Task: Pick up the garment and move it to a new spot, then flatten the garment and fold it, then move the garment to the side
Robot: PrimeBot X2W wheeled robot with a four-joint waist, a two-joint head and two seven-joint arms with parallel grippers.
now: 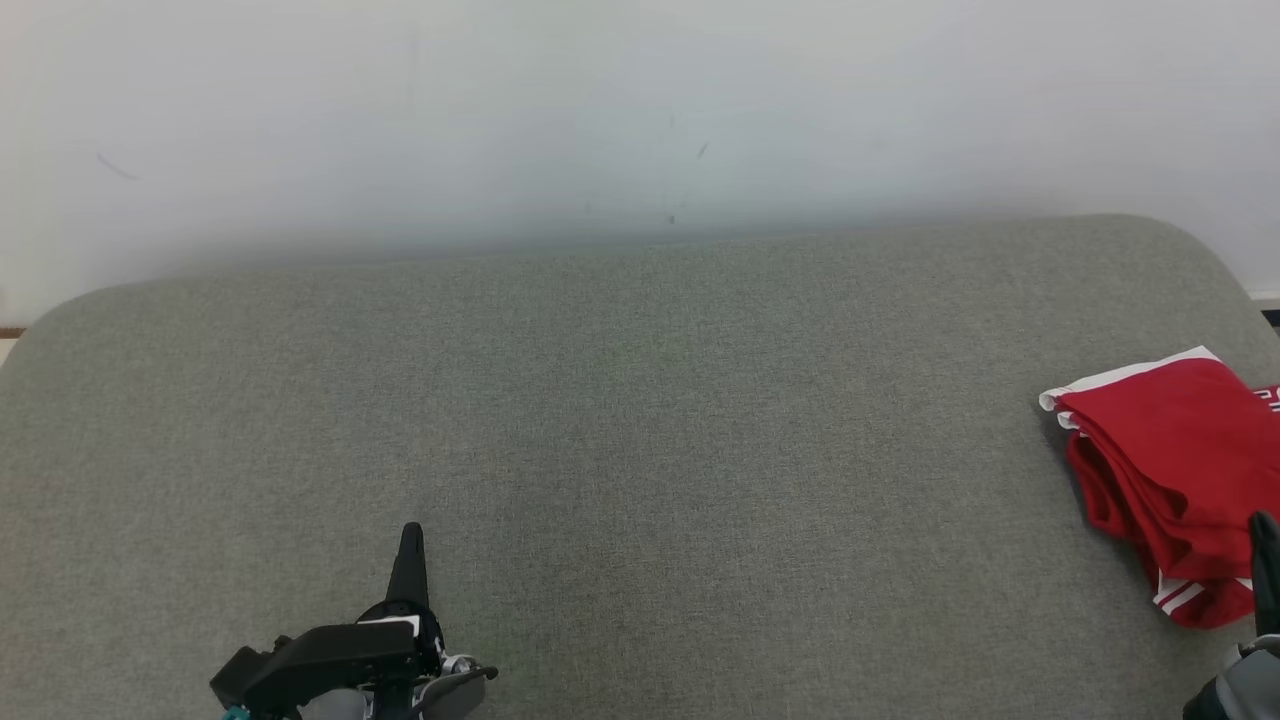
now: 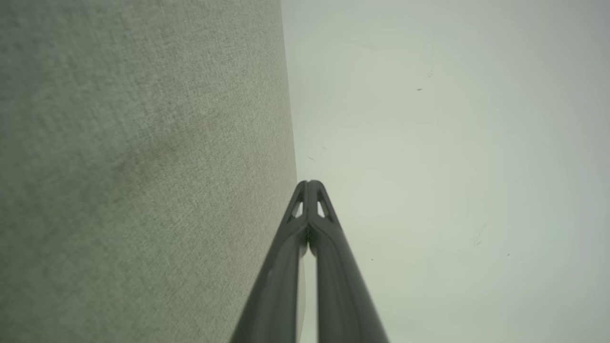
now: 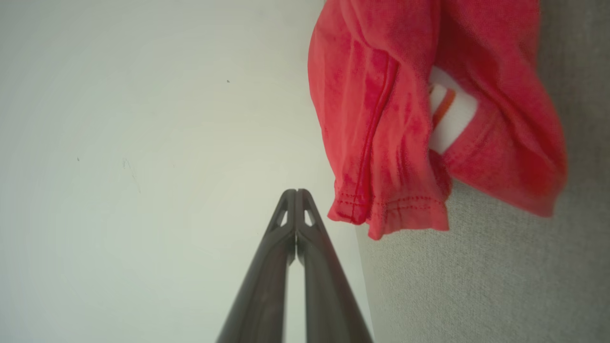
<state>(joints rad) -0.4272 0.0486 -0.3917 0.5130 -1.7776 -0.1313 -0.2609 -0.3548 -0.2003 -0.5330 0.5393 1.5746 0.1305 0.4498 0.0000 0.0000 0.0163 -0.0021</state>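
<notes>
red garment (image 1: 1170,450) with white stripes, folded in bundle, lies on grey fabric bench (image 1: 640,420) at its far right, partly cut off by head view edge. right fingers (image 1: 1265,540) pressed together, holding nothing, tip overlapping garment's near edge in head view; contact unclear. left fingers (image 1: 411,560) closed, empty, over bare bench at lower left, well apart from garment. white wall (image 1: 640,100) behind bench.

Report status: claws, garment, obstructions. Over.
Left claw shut, empty, over grey surface. Right claw shut, empty, beside red garment. Garment folded, lying at surface's right edge. Nothing seen in the way.
</notes>
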